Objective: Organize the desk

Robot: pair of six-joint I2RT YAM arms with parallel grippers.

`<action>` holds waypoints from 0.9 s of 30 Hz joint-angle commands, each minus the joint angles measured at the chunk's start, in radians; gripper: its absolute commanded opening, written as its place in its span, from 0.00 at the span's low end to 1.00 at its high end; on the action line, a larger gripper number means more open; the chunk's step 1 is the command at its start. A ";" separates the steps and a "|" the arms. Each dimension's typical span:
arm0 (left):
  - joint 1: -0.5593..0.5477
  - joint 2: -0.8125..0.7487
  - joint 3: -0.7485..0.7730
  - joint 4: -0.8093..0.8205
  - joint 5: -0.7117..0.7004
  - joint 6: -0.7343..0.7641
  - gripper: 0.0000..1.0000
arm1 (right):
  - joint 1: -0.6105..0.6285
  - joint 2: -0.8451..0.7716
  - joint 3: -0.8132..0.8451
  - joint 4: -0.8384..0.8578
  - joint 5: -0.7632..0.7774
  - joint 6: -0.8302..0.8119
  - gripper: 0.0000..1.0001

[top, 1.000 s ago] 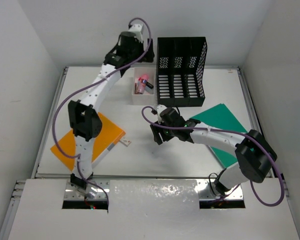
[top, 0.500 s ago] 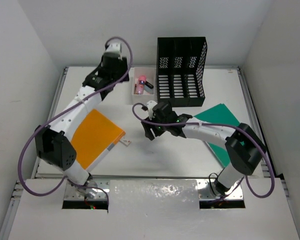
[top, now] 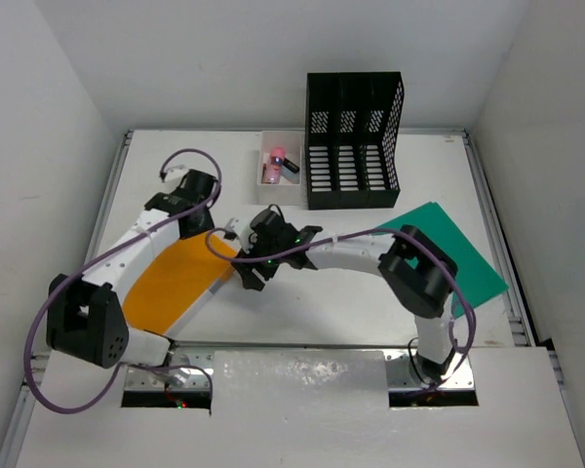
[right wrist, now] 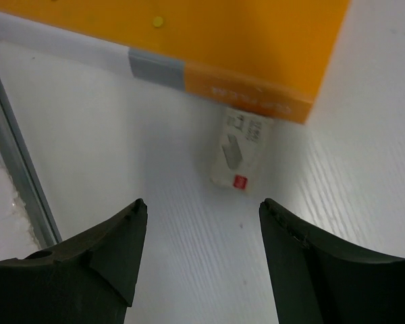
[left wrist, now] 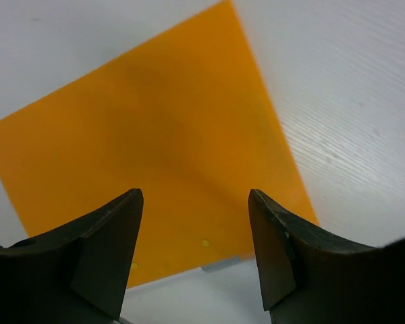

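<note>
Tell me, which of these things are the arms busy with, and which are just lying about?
Likely in hand: desk, orange folder, small white card at the folder's corner, open left gripper above the folder, open right gripper above the card.

Lying about for now: green folder, black file rack, white box holding pink items.

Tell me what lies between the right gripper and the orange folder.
Right wrist view shows a small white card at the edge of the orange folder; the rest is bare desk ahead of the open right gripper.
</note>
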 commanded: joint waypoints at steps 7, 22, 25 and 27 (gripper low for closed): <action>0.114 -0.161 -0.010 -0.049 -0.063 -0.004 0.62 | 0.030 0.173 0.198 -0.012 -0.038 -0.053 0.65; 0.114 -0.333 0.045 -0.112 -0.074 0.041 0.63 | 0.070 0.204 0.134 0.042 0.073 -0.062 0.59; 0.114 -0.337 0.044 -0.121 -0.072 0.039 0.63 | 0.079 0.163 0.125 0.051 0.107 -0.080 0.60; 0.114 -0.343 0.038 -0.119 -0.066 0.041 0.63 | 0.081 0.138 0.119 0.065 0.131 -0.088 0.61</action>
